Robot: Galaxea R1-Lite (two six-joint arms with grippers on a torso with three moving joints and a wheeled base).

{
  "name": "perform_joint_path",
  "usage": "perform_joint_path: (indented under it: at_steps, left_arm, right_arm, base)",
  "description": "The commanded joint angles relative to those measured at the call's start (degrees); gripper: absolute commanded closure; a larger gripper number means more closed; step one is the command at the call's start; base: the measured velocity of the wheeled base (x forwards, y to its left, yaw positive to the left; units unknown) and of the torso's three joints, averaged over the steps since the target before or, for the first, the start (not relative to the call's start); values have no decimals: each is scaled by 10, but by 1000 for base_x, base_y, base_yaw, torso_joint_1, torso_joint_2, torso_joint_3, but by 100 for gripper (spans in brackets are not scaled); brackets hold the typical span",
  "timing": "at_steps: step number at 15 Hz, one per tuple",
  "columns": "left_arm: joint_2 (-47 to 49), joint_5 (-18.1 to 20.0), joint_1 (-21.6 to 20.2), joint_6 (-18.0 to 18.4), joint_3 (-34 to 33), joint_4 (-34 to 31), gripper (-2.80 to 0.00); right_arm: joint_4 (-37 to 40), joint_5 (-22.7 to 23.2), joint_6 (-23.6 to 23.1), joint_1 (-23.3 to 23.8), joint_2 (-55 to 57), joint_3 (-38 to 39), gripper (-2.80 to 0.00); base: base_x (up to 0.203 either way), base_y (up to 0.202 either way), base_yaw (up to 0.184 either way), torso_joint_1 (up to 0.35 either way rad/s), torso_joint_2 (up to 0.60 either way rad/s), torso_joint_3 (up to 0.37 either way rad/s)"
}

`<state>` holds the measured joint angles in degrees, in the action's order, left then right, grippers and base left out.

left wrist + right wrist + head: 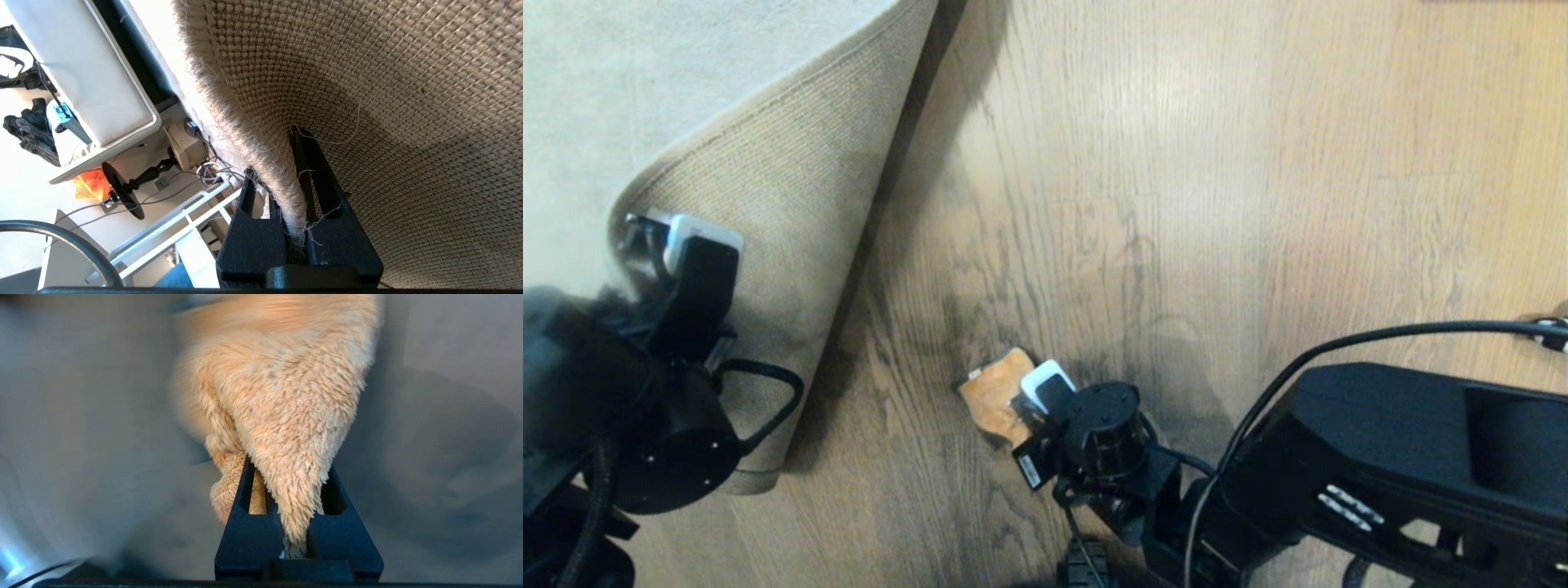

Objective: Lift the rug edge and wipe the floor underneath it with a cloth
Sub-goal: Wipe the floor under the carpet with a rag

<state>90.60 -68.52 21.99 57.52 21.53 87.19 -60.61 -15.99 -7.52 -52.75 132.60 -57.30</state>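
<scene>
The rug edge (792, 188) is folded back at the left, its tan woven backing facing up over the pale grey pile. My left gripper (645, 233) is shut on that edge (282, 192), one black finger on each side of the frayed border, holding it off the floor (1176, 204). The brown wood-grain planks lie bare to the right of the fold. My right gripper (1017, 404) is low in the middle, shut on the orange-tan cloth (996, 392), which lies pressed on the planks. In the right wrist view the fluffy cloth (282, 400) spreads out ahead of the fingers.
The rug's grey top (621, 73) fills the far left. A black cable (1380, 335) arcs over my right arm near the right side. The left wrist view shows a white cushion (81, 73), a lamp stand (130, 188) and loose wires beyond the rug.
</scene>
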Motion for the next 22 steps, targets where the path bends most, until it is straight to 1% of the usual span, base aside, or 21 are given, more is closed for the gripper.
perform_joint_path:
  at_steps: [1, 6, 9, 13, 15, 18, 22]
  left_arm:
    - [-2, -4, 0, 3, 0, 27, 0]
    - [-2, -5, 0, 3, 0, 27, 0]
    - [-1, -5, 0, 5, -1, 27, 0]
    - [1, -5, 0, 5, 0, 27, 0]
    - [2, -5, 0, 5, -1, 27, 0]
    - [6, -5, 0, 5, -2, 27, 0]
    - [6, -4, 0, 4, -7, 27, 0]
  right_arm:
    - [-3, 3, 0, -41, 18, -3, 0]
    - [-4, 3, 4, -83, 79, -51, 0]
    - [-9, 3, 5, -90, 119, -88, 0]
    - [-3, 3, 5, -91, 168, -172, 0]
    - [-2, 3, 5, -90, 184, -198, 0]
    - [-10, 3, 7, -86, 178, -180, 0]
    - [-13, 3, 7, -66, 150, -132, 0]
  base:
    - [0, 0, 0, 0, 0, 0]
    - [0, 0, 0, 0, 0, 0]
    - [0, 0, 0, 0, 0, 0]
    - [0, 0, 0, 0, 0, 0]
    - [0, 0, 0, 0, 0, 0]
    - [0, 0, 0, 0, 0, 0]
    - [0, 0, 0, 0, 0, 0]
